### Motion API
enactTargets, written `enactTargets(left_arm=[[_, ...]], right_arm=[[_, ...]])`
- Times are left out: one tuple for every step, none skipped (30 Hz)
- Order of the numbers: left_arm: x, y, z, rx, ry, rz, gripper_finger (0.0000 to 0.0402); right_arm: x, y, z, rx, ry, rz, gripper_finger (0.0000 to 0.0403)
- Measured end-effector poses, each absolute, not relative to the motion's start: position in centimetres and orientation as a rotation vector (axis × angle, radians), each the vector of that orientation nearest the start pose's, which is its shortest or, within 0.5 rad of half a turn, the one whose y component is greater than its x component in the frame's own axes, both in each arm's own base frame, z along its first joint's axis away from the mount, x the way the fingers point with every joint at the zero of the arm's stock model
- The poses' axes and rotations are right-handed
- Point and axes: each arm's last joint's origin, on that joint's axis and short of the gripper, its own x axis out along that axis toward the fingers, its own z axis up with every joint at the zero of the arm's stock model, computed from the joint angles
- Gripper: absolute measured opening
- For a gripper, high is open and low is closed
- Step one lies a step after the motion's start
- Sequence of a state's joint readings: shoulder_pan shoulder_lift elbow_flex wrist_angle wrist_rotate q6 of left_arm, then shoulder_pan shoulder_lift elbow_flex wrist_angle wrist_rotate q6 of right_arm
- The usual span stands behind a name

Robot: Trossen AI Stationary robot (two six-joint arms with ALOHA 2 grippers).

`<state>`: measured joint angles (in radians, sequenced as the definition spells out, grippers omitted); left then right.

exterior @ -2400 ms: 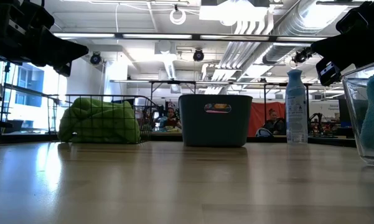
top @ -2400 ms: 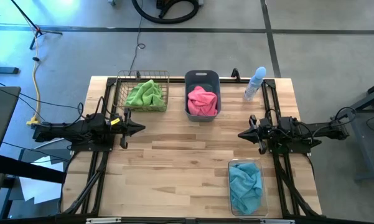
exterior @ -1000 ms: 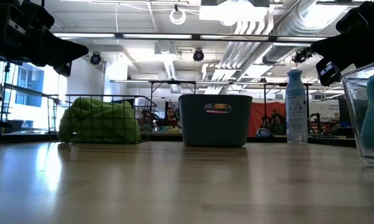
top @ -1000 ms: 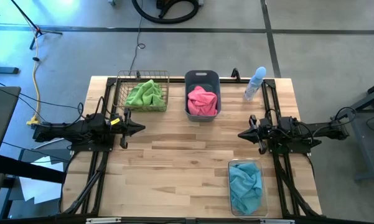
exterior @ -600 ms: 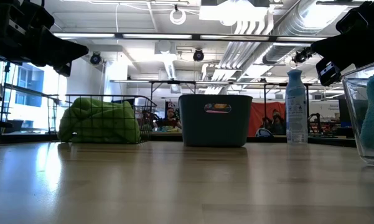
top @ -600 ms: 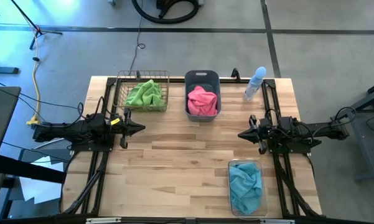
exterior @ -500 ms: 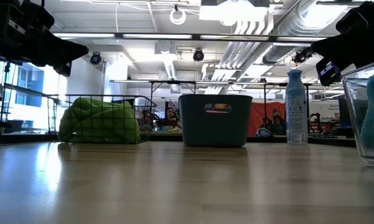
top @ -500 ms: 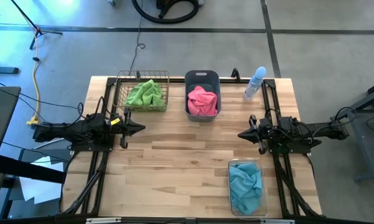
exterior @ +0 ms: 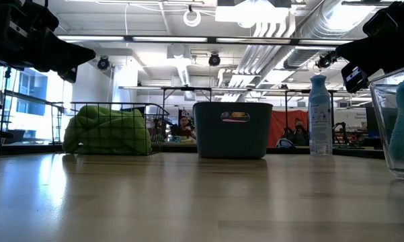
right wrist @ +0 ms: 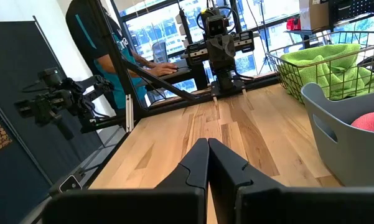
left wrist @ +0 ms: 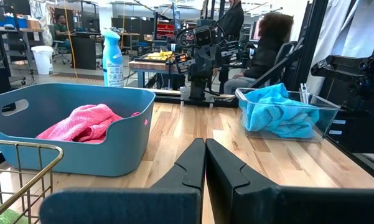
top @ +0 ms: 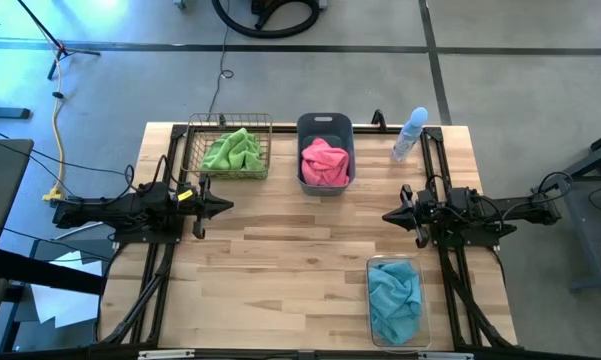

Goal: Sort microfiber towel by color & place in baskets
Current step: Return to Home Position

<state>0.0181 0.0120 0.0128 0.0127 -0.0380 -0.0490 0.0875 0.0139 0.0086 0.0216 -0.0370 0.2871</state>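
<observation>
Lime green towels (top: 233,151) lie in the copper wire basket (top: 194,150) at the table's far left. Pink towels (top: 325,162) fill the grey-blue tub (top: 325,124) beside it. Light blue towels (top: 393,298) sit in the clear bin (top: 372,300) near the right front edge. My left gripper (top: 229,206) hovers shut above the table's left side, just in front of the wire basket. My right gripper (top: 386,215) hovers shut above the right side, between tub and bin. Both point toward the table's middle and hold nothing.
A pale blue spray bottle (top: 411,133) stands at the far right corner. Bare wood (top: 300,250) stretches between the two grippers and toward the near edge. People (left wrist: 267,43) and workbenches show in the room beyond the table.
</observation>
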Motion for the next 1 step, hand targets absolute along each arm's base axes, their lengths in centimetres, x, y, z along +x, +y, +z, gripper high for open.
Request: enactTargets(left_arm=[[9.76, 0.29, 16.82, -0.049, -0.015, 0.056, 0.0]], right_arm=[[9.75, 0.97, 16.74, 0.287, 0.002, 0.126, 0.0]])
